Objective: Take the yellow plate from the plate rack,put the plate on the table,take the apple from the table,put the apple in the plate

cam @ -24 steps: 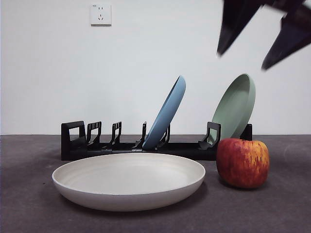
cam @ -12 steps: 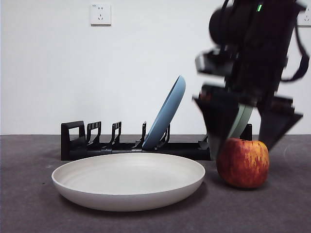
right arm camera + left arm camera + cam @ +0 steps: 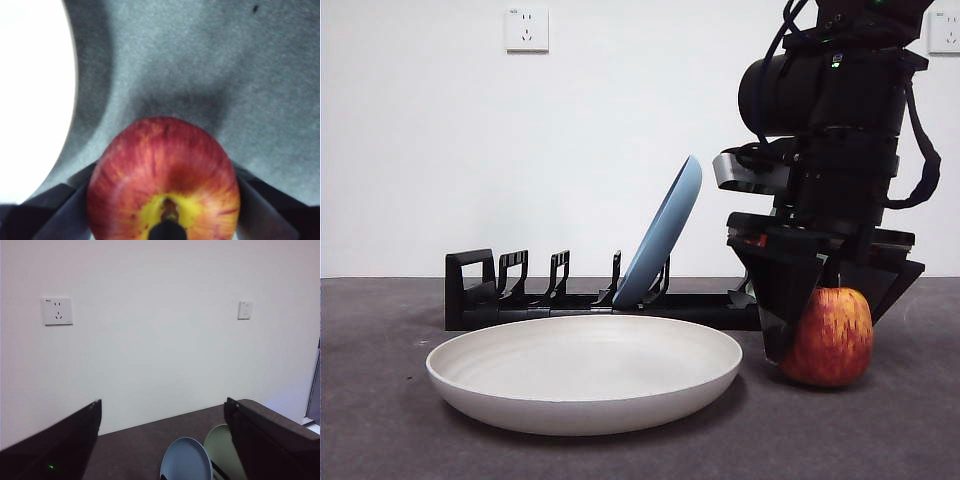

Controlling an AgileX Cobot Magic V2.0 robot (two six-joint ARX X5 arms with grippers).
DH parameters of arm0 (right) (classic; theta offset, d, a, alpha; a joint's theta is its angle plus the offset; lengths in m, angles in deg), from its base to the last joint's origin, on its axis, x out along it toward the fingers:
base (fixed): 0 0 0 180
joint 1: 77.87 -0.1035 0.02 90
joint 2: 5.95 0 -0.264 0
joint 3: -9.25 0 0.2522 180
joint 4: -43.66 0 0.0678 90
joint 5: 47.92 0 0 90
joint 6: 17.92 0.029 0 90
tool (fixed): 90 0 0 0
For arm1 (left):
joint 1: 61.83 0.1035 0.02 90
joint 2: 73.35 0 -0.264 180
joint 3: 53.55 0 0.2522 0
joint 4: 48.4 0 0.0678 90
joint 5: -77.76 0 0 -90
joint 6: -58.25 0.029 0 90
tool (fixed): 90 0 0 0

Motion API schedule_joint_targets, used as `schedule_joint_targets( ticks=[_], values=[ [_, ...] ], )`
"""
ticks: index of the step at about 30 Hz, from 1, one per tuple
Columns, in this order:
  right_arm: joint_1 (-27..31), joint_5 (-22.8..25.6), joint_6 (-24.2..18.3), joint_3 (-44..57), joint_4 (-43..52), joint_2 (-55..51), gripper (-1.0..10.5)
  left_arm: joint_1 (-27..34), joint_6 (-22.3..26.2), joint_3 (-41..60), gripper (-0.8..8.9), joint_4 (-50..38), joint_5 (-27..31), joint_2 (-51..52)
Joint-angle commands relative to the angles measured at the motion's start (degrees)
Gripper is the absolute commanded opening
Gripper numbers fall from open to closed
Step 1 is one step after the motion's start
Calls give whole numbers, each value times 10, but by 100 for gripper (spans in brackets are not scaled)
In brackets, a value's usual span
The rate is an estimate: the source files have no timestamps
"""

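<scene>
The red apple (image 3: 835,338) stands on the table (image 3: 380,420), just right of the yellow plate (image 3: 585,370). The plate lies flat and empty in front of the black plate rack (image 3: 470,292). My right gripper (image 3: 828,350) has come down over the apple with its jaws closed on it, one on each side. The right wrist view shows the apple (image 3: 162,175) between the jaws of that gripper (image 3: 162,210), with the plate's rim (image 3: 30,100) beside it. My left gripper (image 3: 160,440) is open and empty, held high and facing the wall.
A blue plate (image 3: 665,235) leans in the rack. It also shows in the left wrist view (image 3: 186,460) beside a sage-green plate (image 3: 222,450), which the right arm hides in the front view. A wall socket (image 3: 527,30) is on the white wall behind.
My right gripper has come down from the top right corner and now grips the apple, jaws near the table. The apple, plate and rack have not moved.
</scene>
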Motion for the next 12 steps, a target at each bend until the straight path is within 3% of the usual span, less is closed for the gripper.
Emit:
schedule_joint_targets(
  ticks=[1, 7, 12],
  values=[
    [-5, 2, 11, -3, 1, -33, -12, 1, 5, 1, 409, 5, 0, 1],
    [-39, -4, 26, -71, -5, -103, -12, 1, 5, 1, 408, 7, 0, 1],
    [-116, -4, 26, -170, -13, -87, -13, 1, 5, 1, 408, 20, 0, 1]
  ],
)
